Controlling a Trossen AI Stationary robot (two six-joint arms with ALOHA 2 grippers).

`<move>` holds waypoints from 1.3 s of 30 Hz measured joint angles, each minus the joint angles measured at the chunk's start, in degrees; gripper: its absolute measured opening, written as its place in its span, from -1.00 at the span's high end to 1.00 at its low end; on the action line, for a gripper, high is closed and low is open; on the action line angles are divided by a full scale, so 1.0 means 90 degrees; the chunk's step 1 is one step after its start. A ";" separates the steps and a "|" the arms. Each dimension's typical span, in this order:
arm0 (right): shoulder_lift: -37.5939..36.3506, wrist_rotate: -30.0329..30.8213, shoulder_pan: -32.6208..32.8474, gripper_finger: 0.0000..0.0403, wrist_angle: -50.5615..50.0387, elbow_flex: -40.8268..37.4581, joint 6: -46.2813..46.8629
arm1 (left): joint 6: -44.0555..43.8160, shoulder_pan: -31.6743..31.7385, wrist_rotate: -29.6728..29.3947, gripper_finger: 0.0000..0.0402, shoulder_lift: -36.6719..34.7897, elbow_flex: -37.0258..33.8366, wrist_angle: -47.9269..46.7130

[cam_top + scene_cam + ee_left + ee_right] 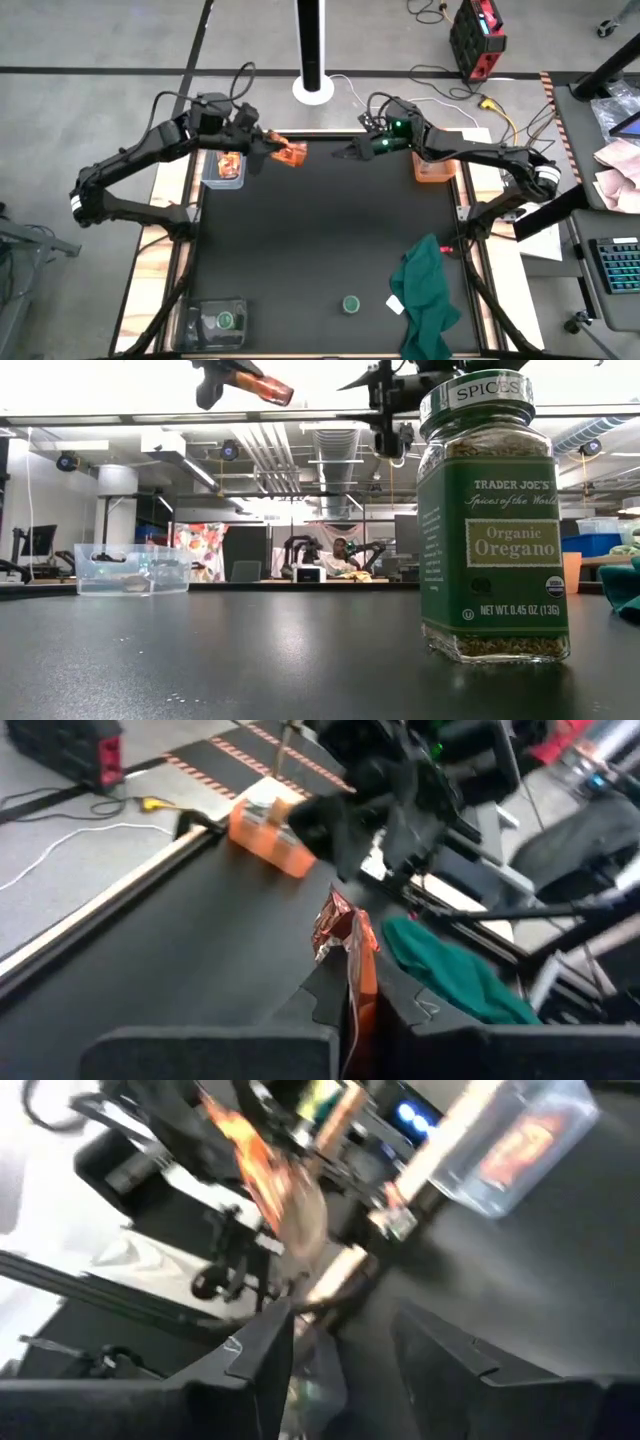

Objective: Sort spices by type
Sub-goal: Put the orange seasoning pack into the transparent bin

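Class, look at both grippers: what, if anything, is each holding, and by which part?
The left gripper pinches an orange foil packet by one end, above the table. The right gripper is open, holding nothing.

Mat centre [310, 240] bare; green cloth [428, 290] seemingly blocks near-right corner.

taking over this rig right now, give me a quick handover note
Left gripper: shut on a foil packet, held in the air at the far left of the mat.
Right gripper: open, empty, facing that packet.
Done: another packet in the far-left clear bin; one green-lidded jar in the near-left bin.
Left: oregano jar loose near the green cloth; orange bin contents unclear.
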 joint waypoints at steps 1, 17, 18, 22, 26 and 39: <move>0.0037 0.0029 0.0024 0.20 0.0221 0.0000 0.0080 | 0.0073 -0.0036 0.0084 1.00 0.0014 0.0000 0.0019; 0.0352 0.0018 0.0388 -0.24 0.1917 0.0182 -0.0764 | 0.0368 -0.0283 0.1259 1.00 0.0670 0.0000 0.1381; 0.0352 0.0009 0.0386 -0.24 0.1910 0.0182 -0.0794 | 0.0320 -0.0283 0.1288 1.00 0.0683 0.0000 0.1522; 0.0352 -0.0314 0.0391 -0.20 0.1929 0.0182 -0.0836 | 0.0225 -0.0280 0.1300 1.00 0.0735 0.0000 0.1731; 0.0352 -0.0328 0.0393 -0.05 0.1931 0.0182 -0.0846 | 0.0162 -0.0280 0.1297 1.00 0.0778 0.0000 0.1864; 0.0342 -0.0311 0.0386 0.91 0.1912 0.0185 -0.1273 | 0.0021 -0.0280 0.1128 1.00 0.0857 0.0000 0.1972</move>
